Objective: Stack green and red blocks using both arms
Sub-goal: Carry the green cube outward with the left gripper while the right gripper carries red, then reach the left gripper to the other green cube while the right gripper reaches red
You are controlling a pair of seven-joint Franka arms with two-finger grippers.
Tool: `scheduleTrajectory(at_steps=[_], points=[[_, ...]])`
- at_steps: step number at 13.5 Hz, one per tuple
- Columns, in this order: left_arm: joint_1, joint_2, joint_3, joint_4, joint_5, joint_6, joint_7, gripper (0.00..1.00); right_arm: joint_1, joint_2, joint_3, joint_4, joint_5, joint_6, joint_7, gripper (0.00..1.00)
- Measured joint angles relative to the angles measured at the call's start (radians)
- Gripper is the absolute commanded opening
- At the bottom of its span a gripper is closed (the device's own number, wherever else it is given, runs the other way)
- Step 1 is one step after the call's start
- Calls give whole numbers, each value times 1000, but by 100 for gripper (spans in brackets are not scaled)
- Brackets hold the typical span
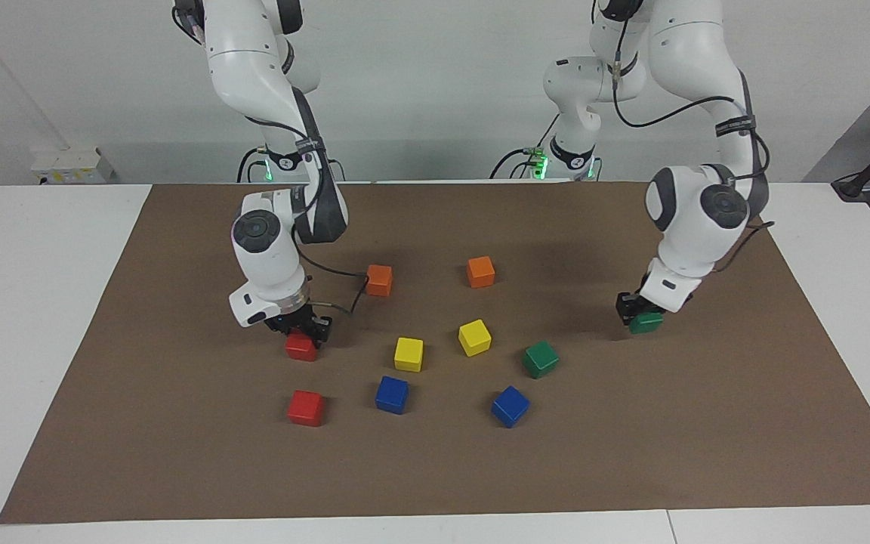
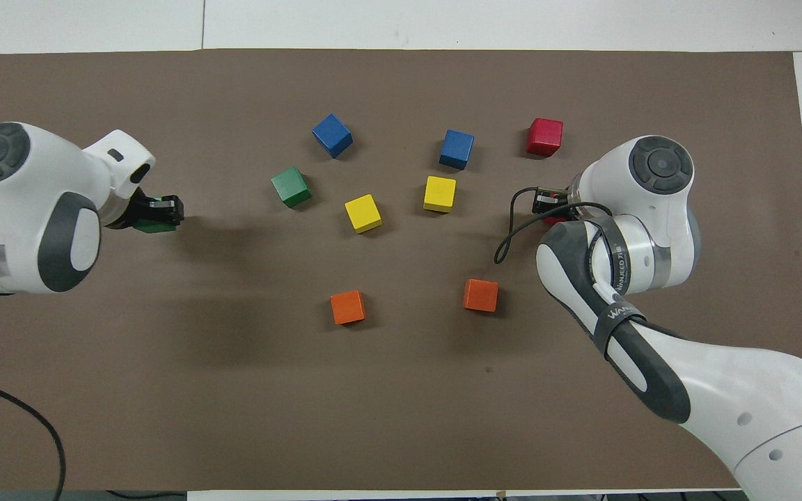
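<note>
My left gripper [image 1: 642, 318] [image 2: 159, 213] is shut on a dark green block [image 1: 646, 324] [image 2: 150, 225], held low over the brown mat toward the left arm's end of the table. The second green block [image 1: 540, 358] [image 2: 291, 186] sits alone on the mat beside a yellow cube. My right gripper [image 1: 300, 331] [image 2: 548, 207] is down on a red block [image 1: 300, 347] and shut on it; in the overhead view only a sliver of that red block [image 2: 554, 220] shows under the wrist. The other red block [image 1: 305, 407] [image 2: 544, 136] lies farther from the robots.
Two orange cubes [image 1: 378, 279] [image 1: 480, 271] lie nearest the robots. Two yellow cubes [image 1: 408, 353] [image 1: 474, 337] and two blue cubes [image 1: 391, 394] [image 1: 510, 406] sit mid-mat. The brown mat [image 1: 707, 423] covers the white table.
</note>
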Motion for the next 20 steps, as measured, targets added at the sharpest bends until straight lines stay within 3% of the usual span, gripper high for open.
scheduleTrajectory(at_steps=[3,6,7,8,12,13,14,17,20], points=[[48,41,-1,-3,0,61,102,0,-26,-29,-17,5,0,-46,-114,0],[61,60,-3,-8,1,72,122,0,-149,-93,-22,-7,0,-124,-307,0],[62,61,-4,-12,1,77,122,53,-198,-108,-23,-30,0,-114,-389,0],[62,62,-6,-19,1,84,122,96,-241,-115,-24,-60,0,-70,-466,0],[63,62,-7,-43,1,118,123,100,-311,-99,-24,-141,0,69,-583,0],[63,60,-7,-30,1,112,123,100,-311,-89,-22,-143,0,79,-583,41],[62,59,-10,8,-3,74,111,100,-311,-86,-21,-142,0,84,-583,99],[-19,64,-31,263,-18,-176,-168,100,-308,-86,-20,-133,0,80,-583,100],[-204,121,-35,395,-17,-218,-567,100,-277,-91,-17,12,-72,-153,-558,100]])
